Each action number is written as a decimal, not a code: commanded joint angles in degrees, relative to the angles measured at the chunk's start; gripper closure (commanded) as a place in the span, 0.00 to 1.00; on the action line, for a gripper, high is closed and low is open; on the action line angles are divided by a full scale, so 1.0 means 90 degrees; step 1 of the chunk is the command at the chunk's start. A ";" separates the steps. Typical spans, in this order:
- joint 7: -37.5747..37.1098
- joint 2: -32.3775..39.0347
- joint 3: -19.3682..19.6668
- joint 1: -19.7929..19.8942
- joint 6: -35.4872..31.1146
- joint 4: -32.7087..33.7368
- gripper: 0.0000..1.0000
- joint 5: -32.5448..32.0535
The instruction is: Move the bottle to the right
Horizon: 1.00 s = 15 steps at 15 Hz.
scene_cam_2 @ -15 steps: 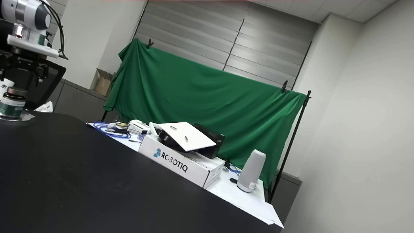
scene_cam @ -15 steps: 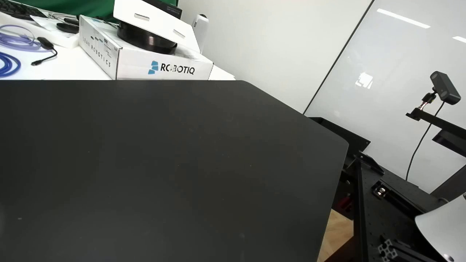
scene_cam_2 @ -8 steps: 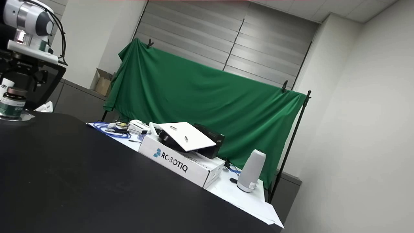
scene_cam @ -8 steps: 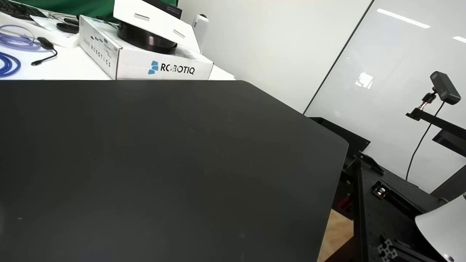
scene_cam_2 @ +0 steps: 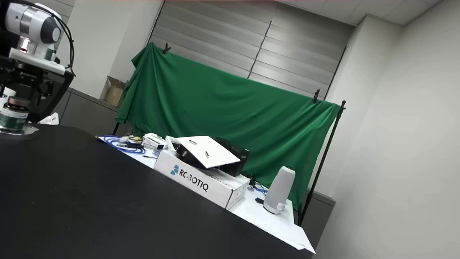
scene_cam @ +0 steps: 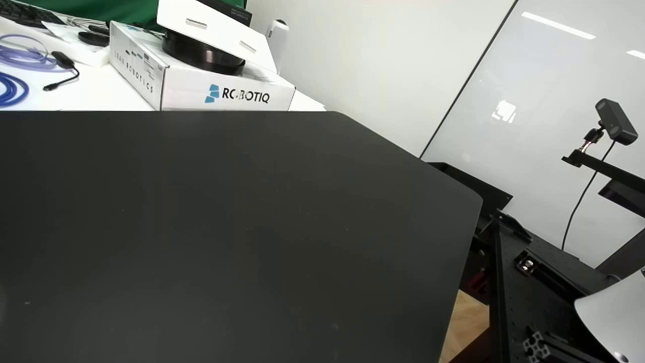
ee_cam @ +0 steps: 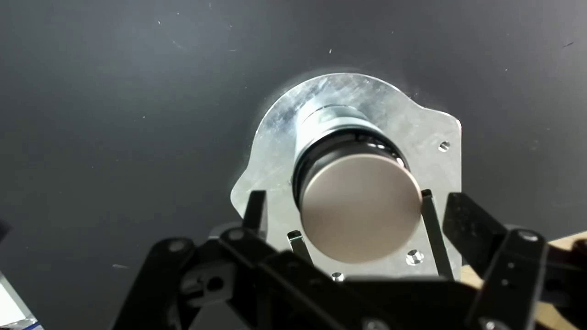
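The bottle stands upright at the left edge of an exterior view. It has a dark body, a white and green label and a brownish cap. In the wrist view I see it from above, with its round cap toward me. It stands on a silver metal plate. My gripper is open, one finger on each side of the cap, with a gap on both sides. In an exterior view the gripper hangs just above and around the cap's level. The exterior view of the tabletop shows neither bottle nor gripper.
The black table has a rounded edge. Beyond it a white Robotiq box and a pale speaker-like device stand on a white table. A white object shows behind the bottle. The plate has small holes.
The arm and gripper have moved down slightly toward the bottle. The bottle and plate have not moved.
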<state>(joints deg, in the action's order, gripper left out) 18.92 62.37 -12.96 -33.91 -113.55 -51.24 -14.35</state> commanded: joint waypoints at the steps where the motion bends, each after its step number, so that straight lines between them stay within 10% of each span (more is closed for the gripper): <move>1: 0.0011 0.0273 0.0105 -0.0089 0.0310 0.0542 0.33 0.0124; 6: 0.0027 0.0314 -0.0001 -0.0035 0.0356 0.0551 0.64 0.0055; 15: 0.0290 0.0090 -0.0054 0.0107 0.0433 0.0757 0.64 0.0079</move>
<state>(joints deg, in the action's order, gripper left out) 19.92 63.39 -13.02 -33.73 -111.80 -47.32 -14.26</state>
